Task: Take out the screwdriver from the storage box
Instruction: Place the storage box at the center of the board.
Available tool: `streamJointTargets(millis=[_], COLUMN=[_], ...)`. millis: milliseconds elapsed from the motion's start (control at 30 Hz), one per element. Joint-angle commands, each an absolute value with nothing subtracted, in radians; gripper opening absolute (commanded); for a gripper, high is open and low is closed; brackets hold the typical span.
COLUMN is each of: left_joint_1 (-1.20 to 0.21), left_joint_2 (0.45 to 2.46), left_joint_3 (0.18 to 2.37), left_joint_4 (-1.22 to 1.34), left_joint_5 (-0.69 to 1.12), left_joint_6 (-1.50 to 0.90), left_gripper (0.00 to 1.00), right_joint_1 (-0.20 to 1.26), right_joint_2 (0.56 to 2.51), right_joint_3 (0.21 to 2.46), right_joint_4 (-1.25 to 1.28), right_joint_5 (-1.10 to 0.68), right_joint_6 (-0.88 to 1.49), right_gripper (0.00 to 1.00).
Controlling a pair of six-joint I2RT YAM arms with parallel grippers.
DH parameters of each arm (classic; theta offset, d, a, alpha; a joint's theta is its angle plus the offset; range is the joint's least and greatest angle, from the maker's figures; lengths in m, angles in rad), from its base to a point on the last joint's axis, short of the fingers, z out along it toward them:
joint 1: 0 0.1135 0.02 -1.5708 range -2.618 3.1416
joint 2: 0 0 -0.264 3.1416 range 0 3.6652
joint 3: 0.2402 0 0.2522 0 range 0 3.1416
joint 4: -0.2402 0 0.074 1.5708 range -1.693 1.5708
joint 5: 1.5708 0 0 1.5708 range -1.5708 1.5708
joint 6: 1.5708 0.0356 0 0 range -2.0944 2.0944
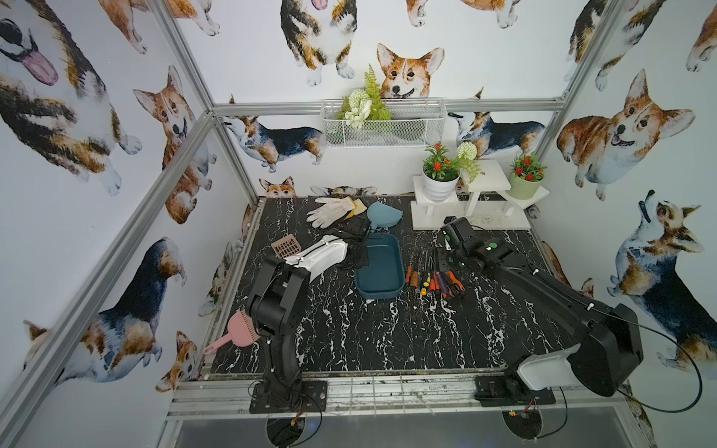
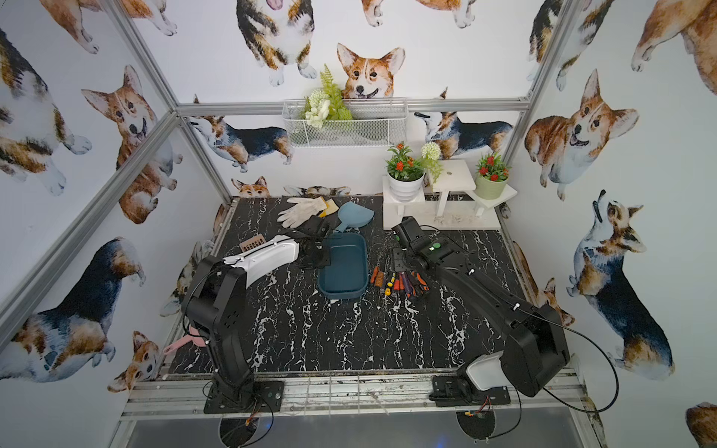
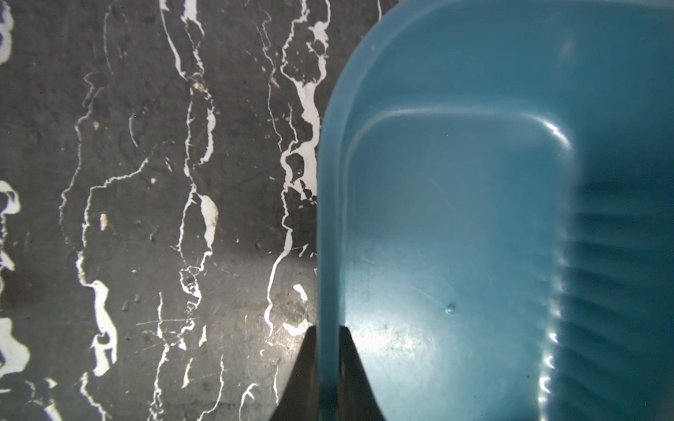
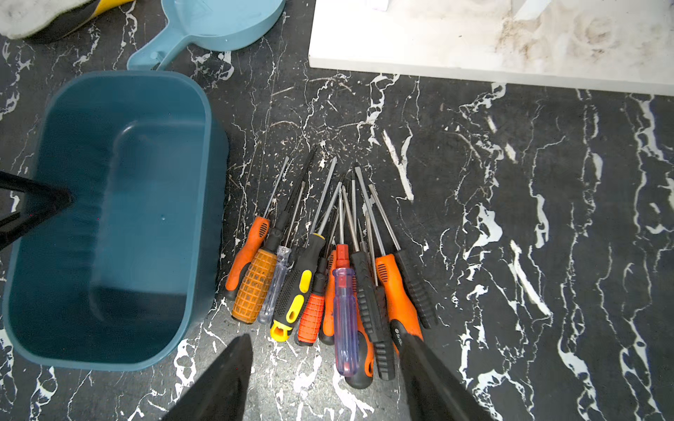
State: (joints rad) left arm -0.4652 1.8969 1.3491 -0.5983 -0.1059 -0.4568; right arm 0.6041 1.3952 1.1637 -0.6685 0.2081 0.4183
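You had bright, even light in both top views, with the aluminium frame rails (image 1: 184, 62) bowed toward the edges. In the left wrist view, glare spots ran down the shadowed, smeared wall of the storage box (image 3: 601, 291). The right wrist view was sharp across the tabletop (image 4: 510, 237).

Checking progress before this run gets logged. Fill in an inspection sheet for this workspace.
Surface: black marble table, scuffed, no spill seen.
Job's things: storage box empty; screwdrivers piled on the table beside it.
Clutter: glove, light blue dustpan, pink brush, brown grid piece.
Grippers: left gripper shut on the box's rim, fingers either side; right gripper open, empty, above the screwdrivers.
Cables: black cable loops out from the right arm.
Surroundings: corgi-print walls, wire basket with flowers, white stand with potted plants.
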Motion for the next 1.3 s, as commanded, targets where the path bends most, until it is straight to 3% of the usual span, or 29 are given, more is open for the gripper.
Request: streamJointTargets(millis=[0, 167, 333, 433, 700, 867, 933, 1267], left_joint_1=[-0.465, -0.465, -0.465, -0.465, -0.465, -0.465, -0.466, -0.436], left_joint_2=[1.905, 1.901, 1.879, 1.86, 1.858, 1.753, 1.683, 1.31], left_joint_3=[1.354, 1.34, 1.32, 1.312, 1.359, 1.325, 1.307, 1.22], left_joint_4=[-0.678, -0.676, -0.661, -0.649, -0.664, -0.604, -0.579, -0.446], left_joint_5=[-0.113, -0.108, -0.107, -0.115, -0.115, -0.172, -0.218, -0.538], left_joint_6=[-0.416, -0.432, -0.446, -0.451, -0.431, -0.446, -0.452, -0.285], left_gripper=[0.01, 0.12, 0.47, 0.6, 0.73, 0.83, 1.0, 1.0], right_joint_1=[0.603, 0.6, 0.6, 0.6, 0.599, 0.599, 0.599, 0.599], right_joint_2=[1.381, 1.364, 1.366, 1.358, 1.322, 1.305, 1.301, 1.293], right_joint_3=[1.154, 1.14, 1.15, 1.154, 1.141, 1.147, 1.154, 1.217], right_joint_4=[-0.661, -0.665, -0.685, -0.689, -0.7, -0.703, -0.7, -0.722], right_joint_5=[0.231, 0.234, 0.237, 0.239, 0.233, 0.237, 0.238, 0.231], right_joint_6=[0.414, 0.414, 0.401, 0.395, 0.411, 0.43, 0.432, 0.404], right_gripper=[0.7, 0.7, 0.7, 0.7, 0.7, 0.7, 0.7, 0.7])
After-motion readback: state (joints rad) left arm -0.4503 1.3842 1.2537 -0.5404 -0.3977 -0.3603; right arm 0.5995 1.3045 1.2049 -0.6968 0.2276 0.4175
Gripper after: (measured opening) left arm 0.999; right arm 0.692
